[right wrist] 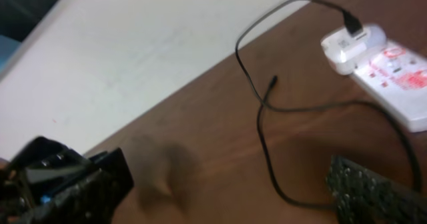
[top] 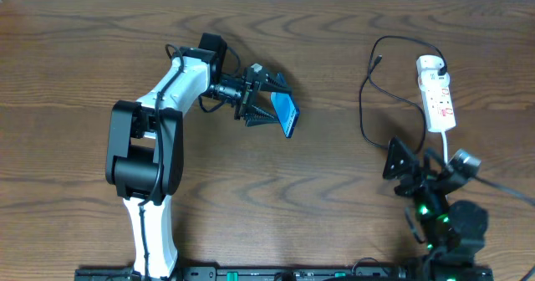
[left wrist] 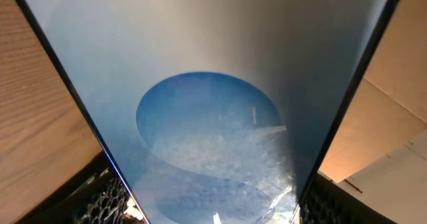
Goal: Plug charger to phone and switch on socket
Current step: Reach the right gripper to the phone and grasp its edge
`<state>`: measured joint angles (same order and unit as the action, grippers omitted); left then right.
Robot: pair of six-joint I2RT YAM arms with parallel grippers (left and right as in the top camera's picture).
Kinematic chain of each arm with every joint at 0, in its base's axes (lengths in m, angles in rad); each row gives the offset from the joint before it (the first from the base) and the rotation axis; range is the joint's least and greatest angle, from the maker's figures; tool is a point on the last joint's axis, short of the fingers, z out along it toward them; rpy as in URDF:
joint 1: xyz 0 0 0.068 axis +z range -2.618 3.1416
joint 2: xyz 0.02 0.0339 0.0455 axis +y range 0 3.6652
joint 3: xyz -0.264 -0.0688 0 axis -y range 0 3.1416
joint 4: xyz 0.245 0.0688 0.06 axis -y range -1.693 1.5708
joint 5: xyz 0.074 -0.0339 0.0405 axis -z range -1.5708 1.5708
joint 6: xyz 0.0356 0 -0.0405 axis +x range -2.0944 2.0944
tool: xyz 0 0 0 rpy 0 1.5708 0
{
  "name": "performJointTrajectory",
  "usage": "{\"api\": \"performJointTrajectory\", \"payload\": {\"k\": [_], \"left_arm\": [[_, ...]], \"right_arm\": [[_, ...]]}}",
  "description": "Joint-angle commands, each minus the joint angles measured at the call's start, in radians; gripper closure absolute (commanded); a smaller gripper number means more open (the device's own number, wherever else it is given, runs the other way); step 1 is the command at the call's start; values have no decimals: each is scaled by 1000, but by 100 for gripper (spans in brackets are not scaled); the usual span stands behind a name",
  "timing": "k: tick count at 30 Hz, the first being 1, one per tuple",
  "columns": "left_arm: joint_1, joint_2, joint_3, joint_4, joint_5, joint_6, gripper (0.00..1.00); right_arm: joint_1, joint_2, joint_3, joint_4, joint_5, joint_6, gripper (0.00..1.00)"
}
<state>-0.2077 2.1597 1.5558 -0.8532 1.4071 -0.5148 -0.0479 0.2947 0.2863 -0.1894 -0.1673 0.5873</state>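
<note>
- Black left gripper (top: pixel 276 101) is closed on the slim rectangular phone (top: pixel 287 115), which has a black frame and a blue-white screen. It holds the phone across its width, over the brown wooden table (top: pixel 84 47), near the middle.
- In the left wrist view the phone (left wrist: pixel 213 117) fills almost the whole picture, and meshed fingers (left wrist: pixel 100 201) show at the lower corners.
- The right gripper (top: pixel 411 160) stands wide apart and empty, near the front right.
- Just beyond it runs the long thin black charger cable (top: pixel 364 105). Its small connector tip (top: pixel 378 61) lies free on the wood, well apart from the phone.
- The cable's other end is plugged in the white elongated power strip (top: pixel 437 93) with red marks, at the far right.
</note>
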Motion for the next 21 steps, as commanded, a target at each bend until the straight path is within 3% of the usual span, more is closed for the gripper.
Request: {"api": "performJointTrajectory", "payload": {"k": [1, 6, 11, 16, 21], "left_arm": [[-1, -41, -5, 0, 31, 25, 34], [-1, -41, -5, -1, 32, 25, 34], [-1, -41, -5, -1, 32, 25, 34], [-1, -41, -5, -1, 32, 25, 34], [0, -41, -5, -1, 32, 25, 34]], "right_arm": [[16, 161, 182, -56, -37, -74, 1], [140, 454, 494, -189, -79, -68, 1], [323, 596, 669, -234, -78, -4, 1], [490, 695, 727, -208, -79, 111, 1], [541, 769, 727, -183, -64, 103, 1]]}}
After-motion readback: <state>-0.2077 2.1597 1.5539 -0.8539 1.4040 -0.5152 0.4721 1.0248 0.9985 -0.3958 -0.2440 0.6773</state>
